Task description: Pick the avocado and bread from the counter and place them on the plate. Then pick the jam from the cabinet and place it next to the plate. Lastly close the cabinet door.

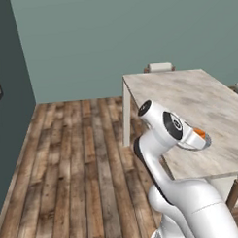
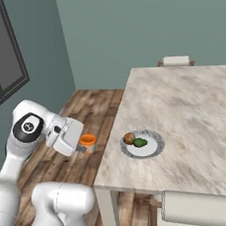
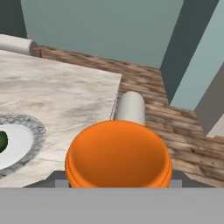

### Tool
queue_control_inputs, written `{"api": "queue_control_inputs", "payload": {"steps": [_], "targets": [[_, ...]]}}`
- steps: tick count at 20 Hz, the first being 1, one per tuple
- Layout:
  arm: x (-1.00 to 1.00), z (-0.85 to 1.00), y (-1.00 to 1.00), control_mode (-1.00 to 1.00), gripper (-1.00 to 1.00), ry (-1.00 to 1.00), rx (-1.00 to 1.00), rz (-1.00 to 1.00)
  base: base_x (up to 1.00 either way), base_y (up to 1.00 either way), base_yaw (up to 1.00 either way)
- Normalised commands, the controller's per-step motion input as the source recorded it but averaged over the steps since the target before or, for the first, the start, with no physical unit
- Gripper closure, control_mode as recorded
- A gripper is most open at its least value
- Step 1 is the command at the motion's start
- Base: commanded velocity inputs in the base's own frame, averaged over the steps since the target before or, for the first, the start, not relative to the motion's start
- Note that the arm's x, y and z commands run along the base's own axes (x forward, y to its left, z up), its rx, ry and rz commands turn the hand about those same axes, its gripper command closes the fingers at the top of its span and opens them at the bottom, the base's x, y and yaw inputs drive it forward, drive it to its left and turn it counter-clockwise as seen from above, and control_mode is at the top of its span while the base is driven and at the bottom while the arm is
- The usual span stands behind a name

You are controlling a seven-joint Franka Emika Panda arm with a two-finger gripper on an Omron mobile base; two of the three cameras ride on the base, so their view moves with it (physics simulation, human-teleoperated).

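Arm bent low, gripper [image 2: 87,146] clamped on orange-lidded jam [image 2: 88,140] just off counter [image 2: 194,110] edge, beside plate [image 2: 151,148]; open floor [image 2: 87,110] behind.

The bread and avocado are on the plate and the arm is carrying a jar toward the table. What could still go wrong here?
1. The jar in the end effector hangs over the floor, off the table edge; a slip would drop it.
2. The plate sits close to that edge, so the jar might knock it, the bread or the avocado.
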Motion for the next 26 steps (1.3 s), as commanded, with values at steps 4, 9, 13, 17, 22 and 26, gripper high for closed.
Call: {"api": "queue_control_inputs", "payload": {"steps": [4, 9, 13, 17, 22, 26], "targets": [[0.37, -0.17, 0.00, -1.00, 1.00, 0.00, 0.00, 0.00, 0.00, 0.00, 0.00], [0.30, -0.28, 0.00, -1.00, 1.00, 0.00, 0.04, 0.00, 0.00, 0.00, 0.00], [0.18, -0.32, 0.00, -1.00, 1.00, 0.00, 0.07, 0.00, 0.00, 0.00, 0.00], [0.13, -0.33, 0.00, -1.00, 1.00, 0.00, 0.05, 0.00, 0.00, 0.00, 0.00], [0.02, -0.36, 0.00, -1.00, 1.00, -0.05, 0.03, 0.00, 0.00, 0.00, 0.00], [0.00, -0.36, 0.00, -1.00, 1.00, -0.10, 0.00, 0.00, 0.00, 0.00, 0.00]]}}
